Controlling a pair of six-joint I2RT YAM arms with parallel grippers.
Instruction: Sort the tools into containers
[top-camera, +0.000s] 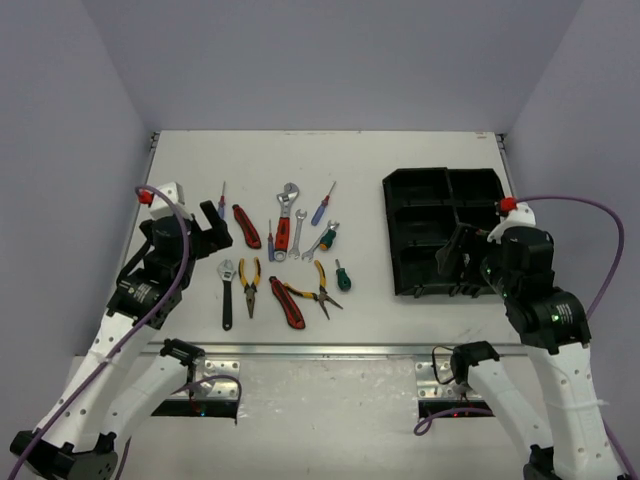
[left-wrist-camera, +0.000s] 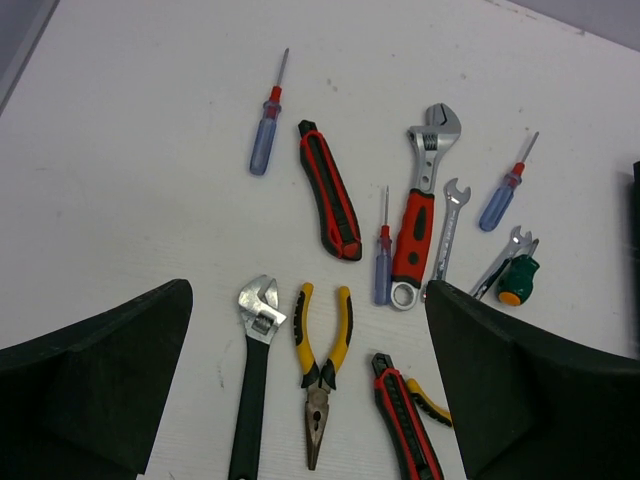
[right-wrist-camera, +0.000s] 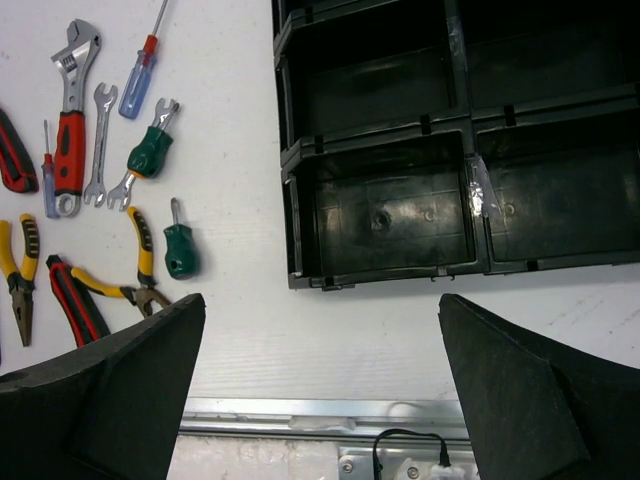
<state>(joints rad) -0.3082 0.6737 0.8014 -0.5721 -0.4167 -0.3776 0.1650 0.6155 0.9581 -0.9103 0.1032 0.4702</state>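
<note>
Your left gripper (left-wrist-camera: 308, 300) hangs with its fingers spread wide and nothing between them, over the tools (top-camera: 284, 232) scattered centre-left in the top view. Its right finger hides most of a second pliers (left-wrist-camera: 428, 402). Your right gripper (right-wrist-camera: 321, 310), equally wide and empty, sits near the tray (top-camera: 392, 240) at centre-right, whose far compartments are cut off at the top of the right wrist view.

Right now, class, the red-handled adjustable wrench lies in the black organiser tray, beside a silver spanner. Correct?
No: the red-handled adjustable wrench lies on the table, outside the black organiser tray, beside the silver spanner; the top external view shows it.
</note>
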